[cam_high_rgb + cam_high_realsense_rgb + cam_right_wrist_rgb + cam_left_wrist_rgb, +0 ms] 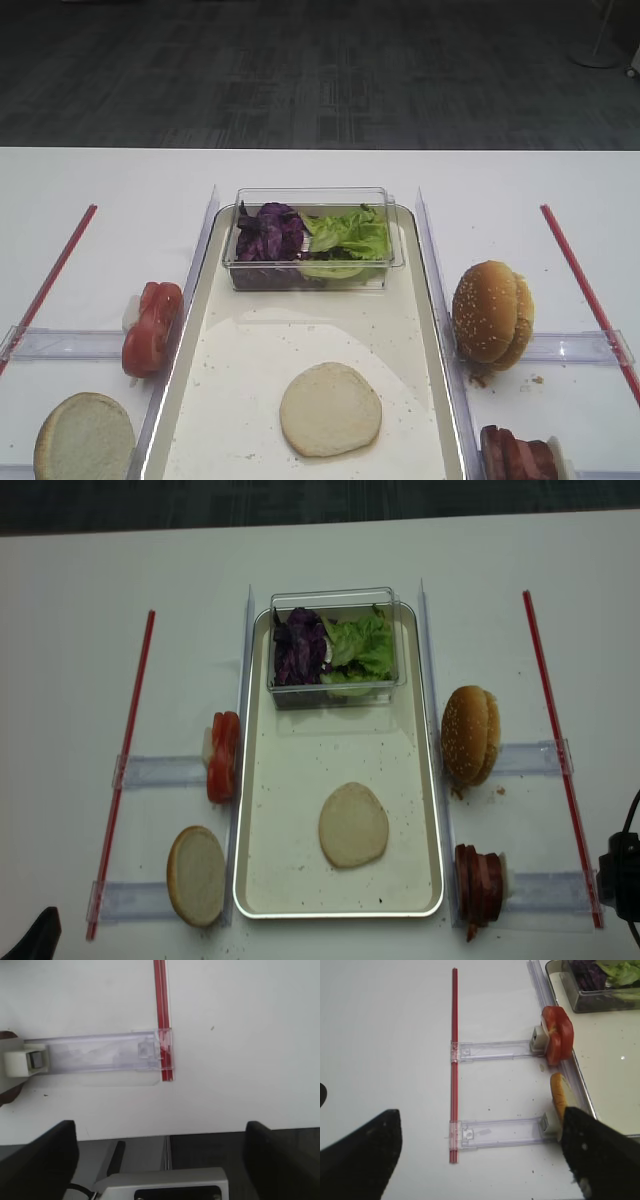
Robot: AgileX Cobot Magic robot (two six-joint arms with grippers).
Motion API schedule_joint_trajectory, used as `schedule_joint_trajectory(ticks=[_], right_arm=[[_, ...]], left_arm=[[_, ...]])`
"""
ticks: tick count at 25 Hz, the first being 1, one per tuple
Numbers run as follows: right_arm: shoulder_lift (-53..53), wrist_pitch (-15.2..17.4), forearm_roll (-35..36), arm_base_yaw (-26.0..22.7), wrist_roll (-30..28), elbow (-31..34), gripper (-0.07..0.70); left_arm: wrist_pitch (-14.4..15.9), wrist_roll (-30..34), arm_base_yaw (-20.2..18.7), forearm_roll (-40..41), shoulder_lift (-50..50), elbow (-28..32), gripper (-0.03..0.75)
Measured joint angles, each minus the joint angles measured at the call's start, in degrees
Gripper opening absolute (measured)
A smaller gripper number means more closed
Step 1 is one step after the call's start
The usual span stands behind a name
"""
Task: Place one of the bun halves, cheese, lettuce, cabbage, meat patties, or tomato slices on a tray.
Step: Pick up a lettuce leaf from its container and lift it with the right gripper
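I've got one pale bun half (353, 825) flat on the tray (262, 810), lower centre of the overhead view, with the lettuce (362, 648) in the clear box (335, 692) at the tray's top end. My right gripper (160, 1157) hangs spread wide and empty over bare table, so everything lies off to its left. The left gripper (480, 1150) looks released too, nearer the tomato slices (558, 1035), but both arms are almost wholly cut off overhead.

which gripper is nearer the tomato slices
Left. The left gripper is open well away from the tomato slices, which lie ahead and to its right. The right gripper is open over the table's far right side.
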Motion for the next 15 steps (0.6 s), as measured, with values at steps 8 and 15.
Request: schedule_joint_trajectory(ticks=[8,15], right_arm=[[1.95,0.11,0.0,0.0,-0.65,-0.26,0.678],[8.03,-1.57,0.0,0.0,-1.27,-2.37,0.678]], left_arm=[[0.0,0.0,0.0,0.0,0.0,0.0,0.597],[0.0,0.0,0.0,0.0,0.0,0.0,0.597]])
